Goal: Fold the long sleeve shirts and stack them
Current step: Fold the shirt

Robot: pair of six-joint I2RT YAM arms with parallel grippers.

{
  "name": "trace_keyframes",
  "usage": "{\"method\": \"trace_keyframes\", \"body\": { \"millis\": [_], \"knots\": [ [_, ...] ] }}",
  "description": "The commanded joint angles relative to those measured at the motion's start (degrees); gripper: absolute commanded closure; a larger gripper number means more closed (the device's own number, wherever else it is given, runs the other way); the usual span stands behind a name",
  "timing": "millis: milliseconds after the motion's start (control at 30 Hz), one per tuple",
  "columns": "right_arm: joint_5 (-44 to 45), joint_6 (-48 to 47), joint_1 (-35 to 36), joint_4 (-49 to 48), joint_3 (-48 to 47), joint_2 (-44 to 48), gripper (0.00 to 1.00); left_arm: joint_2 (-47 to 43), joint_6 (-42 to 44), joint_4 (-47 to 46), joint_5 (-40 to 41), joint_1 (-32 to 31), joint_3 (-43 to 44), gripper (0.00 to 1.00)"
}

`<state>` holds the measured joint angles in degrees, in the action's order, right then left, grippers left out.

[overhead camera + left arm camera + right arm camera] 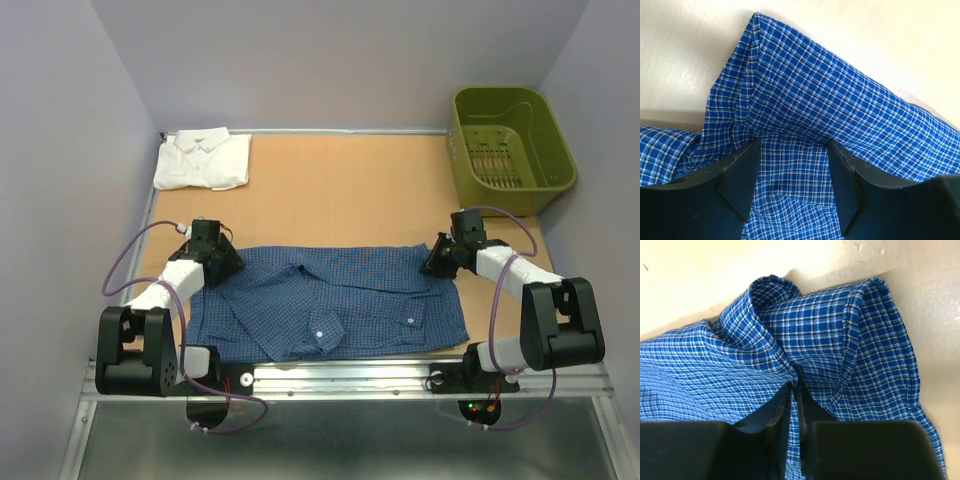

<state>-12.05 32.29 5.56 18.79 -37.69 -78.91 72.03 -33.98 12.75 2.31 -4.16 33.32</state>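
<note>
Currently pinches a ridge of the dark blue checked cloth shirt point(340, 292), spread on the wooden table point(350, 190), with the right gripper point(795, 389); holds the left gripper point(794, 146) spread open over its other corner.

Our left arm point(170, 283) and right arm point(505, 268) are bolted to a silver rail point(345, 378), each with black joint housings, white links and a looping purple cable point(128, 247). Beside the rail small red and green lights point(470, 407) glow. Our jaws are matte black wedges.
</note>
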Motion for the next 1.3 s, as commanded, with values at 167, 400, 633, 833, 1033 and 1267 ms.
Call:
{"method": "trace_keyframes", "body": {
  "millis": [167,400,633,833,1033,1267],
  "knots": [
    [8.0,-3.7,-0.6,0.3,-3.4,0.6,0.98,1.2,-0.5,1.9,2.4,-0.4,1.0,0.34],
    [13.7,-5.9,-0.5,4.1,-8.8,0.9,0.98,1.7,-0.5,2.5,2.8,-0.4,1.1,0.34],
    [19.3,-6.2,-0.6,7.6,-6.1,4.6,0.96,1.0,-0.7,2.6,3.3,-0.4,1.1,0.34],
    [16.5,-2.1,-0.6,7.9,-5.7,5.8,0.60,0.4,-0.6,2.4,2.8,-0.5,1.0,0.34],
    [12.5,5.7,-0.6,7.9,-3.3,9.1,0.52,-0.1,-0.5,1.7,1.9,-0.7,0.8,0.34],
    [8.6,10.4,-0.6,8.0,2.9,9.7,0.50,-0.5,-0.5,1.6,1.9,-0.8,0.7,0.34]
  ]
}}
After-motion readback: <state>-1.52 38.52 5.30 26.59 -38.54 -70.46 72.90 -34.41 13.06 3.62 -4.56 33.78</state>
